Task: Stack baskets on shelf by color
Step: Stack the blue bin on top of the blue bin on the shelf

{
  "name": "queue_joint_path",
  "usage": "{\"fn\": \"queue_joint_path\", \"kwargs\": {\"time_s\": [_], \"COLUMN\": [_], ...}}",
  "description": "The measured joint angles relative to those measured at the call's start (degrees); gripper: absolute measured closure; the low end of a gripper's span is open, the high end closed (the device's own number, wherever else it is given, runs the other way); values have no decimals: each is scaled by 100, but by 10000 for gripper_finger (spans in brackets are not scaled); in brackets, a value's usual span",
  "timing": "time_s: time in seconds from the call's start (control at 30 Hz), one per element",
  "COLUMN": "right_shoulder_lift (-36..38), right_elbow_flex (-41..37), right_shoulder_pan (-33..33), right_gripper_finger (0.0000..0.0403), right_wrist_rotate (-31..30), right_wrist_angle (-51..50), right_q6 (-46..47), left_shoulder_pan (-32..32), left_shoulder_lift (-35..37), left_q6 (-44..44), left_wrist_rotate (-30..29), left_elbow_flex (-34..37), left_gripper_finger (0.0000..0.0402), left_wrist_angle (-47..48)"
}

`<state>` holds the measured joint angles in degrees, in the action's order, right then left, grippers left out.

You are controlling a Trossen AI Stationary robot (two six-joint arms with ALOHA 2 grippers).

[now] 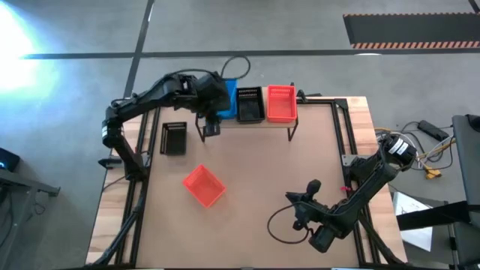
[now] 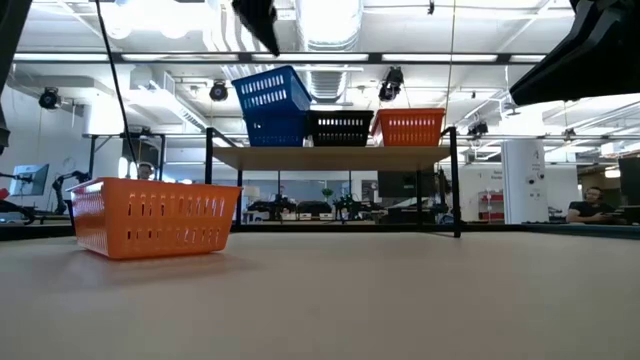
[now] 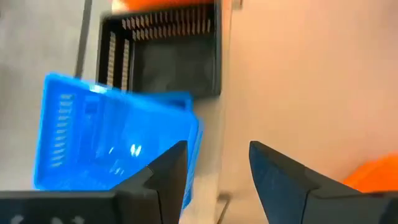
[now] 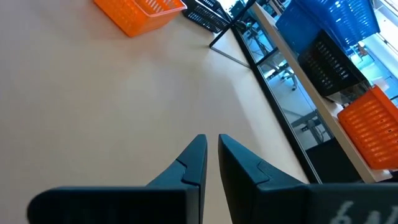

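From the high view, the shelf [image 1: 294, 122] at the far edge of the table already has three colours going: two blue baskets [image 1: 229, 90] mostly hidden under the left gripper [image 1: 209, 124], a black basket [image 1: 250, 105] in the middle and an orange-red one [image 1: 281, 103] on the right end. Still down on the table are a loose orange basket [image 1: 203, 185] near the middle-left and a loose black basket [image 1: 174, 138] just left of the shelf, so I'd call it partway, with at least those two left to stack. The right gripper [image 1: 306, 201] is parked over the near right part of the table, well away from everything. Low view: one blue basket [image 2: 274, 104] sits tilted on top of another on the shelf [image 2: 330, 156], one end lifted, so I'd guess it's not seated yet, while the black [image 2: 340, 127] and orange [image 2: 411, 127] ones look flat. The loose orange basket [image 2: 154, 216] is in the foreground. Left wrist view: the left gripper [image 3: 214, 180] has its fingers spread with nothing between them, the upper blue basket [image 3: 112, 140] just beside one finger. Right wrist view: the right gripper [image 4: 211, 162] is nearly closed, just a thin gap, holding nothing, with the loose orange basket [image 4: 138, 14] far off.
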<state>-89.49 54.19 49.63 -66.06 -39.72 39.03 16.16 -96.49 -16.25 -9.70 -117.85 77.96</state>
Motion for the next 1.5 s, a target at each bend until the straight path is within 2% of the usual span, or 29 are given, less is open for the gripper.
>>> {"fn": "queue_joint_path", "kwargs": {"time_s": [0.13,0.3,0.37,0.47,0.63,0.7,1.07,1.27,1.5], "right_shoulder_lift": [0,0,0,0,0,0,2,2,2], "right_elbow_flex": [0,0,0,0,0,0,0,0,0], "right_shoulder_pan": [2,0,0,0,0,0,-2,-2,-2], "right_gripper_finger": [369,369,369,369,369,369,369,369,369], "right_wrist_rotate": [-2,-4,-4,-4,-9,-9,-341,-351,-350], "right_wrist_angle": [14,91,158,246,328,344,427,492,538], "right_q6": [0,0,0,0,0,0,-4,-2,-2], "left_shoulder_pan": [-1,-8,-1,-13,-17,-16,36,29,53], "left_shoulder_lift": [-27,-39,-42,-47,-34,-23,-283,-589,-663], "left_q6": [-200,-527,-638,-680,-716,-727,-665,-668,-662], "left_wrist_rotate": [-330,-1173,-1199,-1211,-1199,-1207,-1219,-1568,-1594], "left_elbow_flex": [321,789,904,924,828,754,764,739,720], "left_gripper_finger": [245,247,258,294,379,395,400,400,400], "left_wrist_angle": [119,-34,-104,-167,-237,-247,-354,-351,-53]}}
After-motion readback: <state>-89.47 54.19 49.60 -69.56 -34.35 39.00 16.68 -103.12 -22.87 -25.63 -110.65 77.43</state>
